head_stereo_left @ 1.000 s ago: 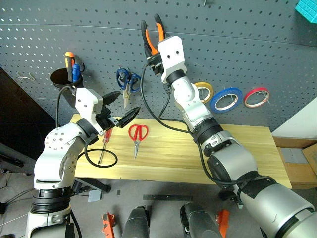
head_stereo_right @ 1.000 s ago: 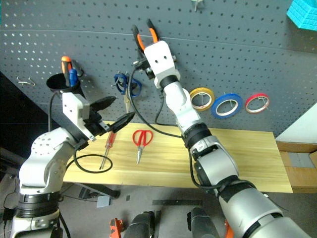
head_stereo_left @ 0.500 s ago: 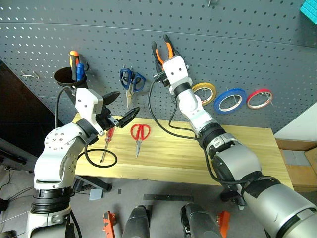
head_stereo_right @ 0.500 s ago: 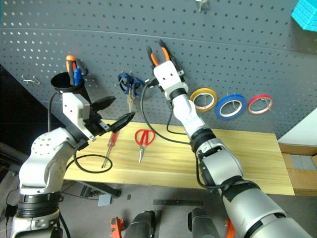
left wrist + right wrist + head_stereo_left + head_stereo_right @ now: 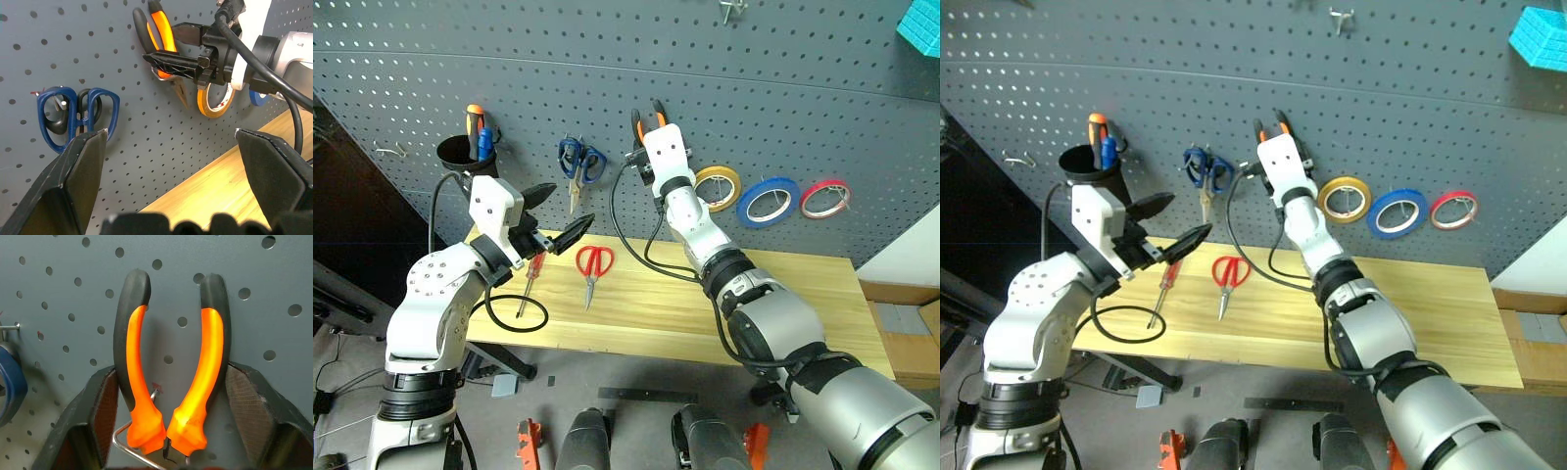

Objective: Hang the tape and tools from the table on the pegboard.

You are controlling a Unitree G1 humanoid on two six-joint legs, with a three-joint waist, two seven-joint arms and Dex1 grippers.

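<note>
Right wrist view: pliers [image 5: 171, 372] lowered onto hook [image 5: 128, 444].

You can't see most of the pliers [image 5: 646, 116] from the head views: the right gripper [image 5: 658, 125] covers all but the handle tips. In the right wrist view, the nose of the pliers is cut off at the picture's edge, and whether the fingers [image 5: 100, 416] actually press the handles can't be told. The hook [image 5: 128, 444] beneath the handles is partly hidden. The blue-handled scissors [image 5: 9, 382] are cut off too.
</note>
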